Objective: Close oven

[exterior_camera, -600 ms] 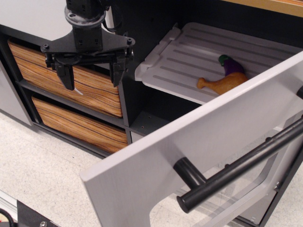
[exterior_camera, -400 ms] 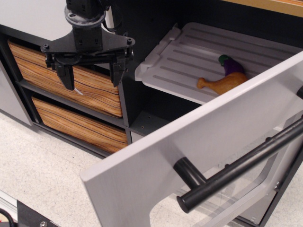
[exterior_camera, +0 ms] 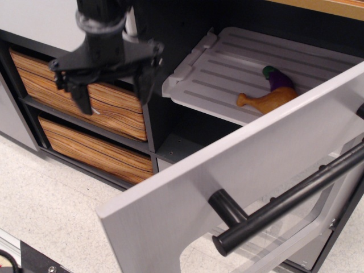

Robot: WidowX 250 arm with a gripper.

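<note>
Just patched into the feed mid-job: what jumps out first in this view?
The big grey oven door dominates the foreground, swung wide open, its thick black bar handle jutting toward the camera. Behind it the white ribbed tray holds a toy chicken drumstick and a purple eggplant. The gripper hangs open at upper left, before the wood-grain drawers, touching nothing.
</note>
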